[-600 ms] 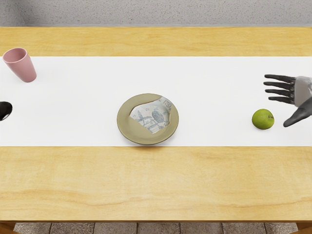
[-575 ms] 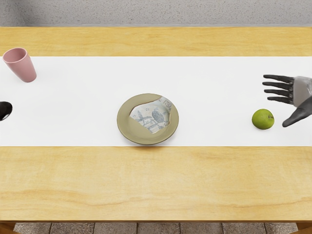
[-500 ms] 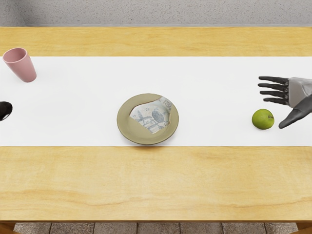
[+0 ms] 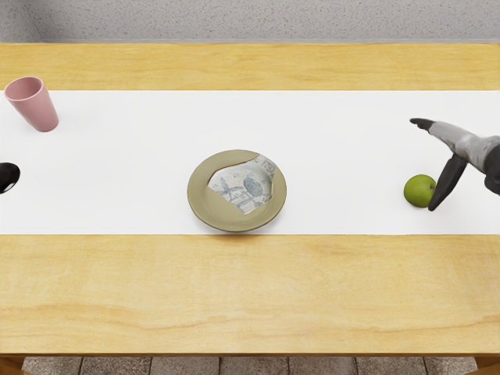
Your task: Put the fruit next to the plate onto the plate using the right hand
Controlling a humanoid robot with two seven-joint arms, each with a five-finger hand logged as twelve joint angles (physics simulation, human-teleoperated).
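Observation:
A green apple [image 4: 418,190] lies on the white table runner, well to the right of the plate. The olive plate [image 4: 201,201] with a blue-white pattern in its middle sits at the centre of the runner. My right hand [image 4: 441,160] reaches in from the right edge, fingers spread and open. Its thumb hangs down just in front of the apple's right side, and its other fingers stretch out above and behind the fruit. Nothing is grasped. Only a dark tip of my left hand [image 4: 7,176] shows at the left edge.
A pink cup [image 4: 32,103] stands at the far left of the runner [image 4: 141,156]. Bare wooden table [image 4: 250,289] stretches along the front, with another strip behind the runner.
My right hand has rotated and shifted left toward the apple, so the fingers now look edge-on and the thumb overlaps the apple's right side. The apple and plate have not moved.

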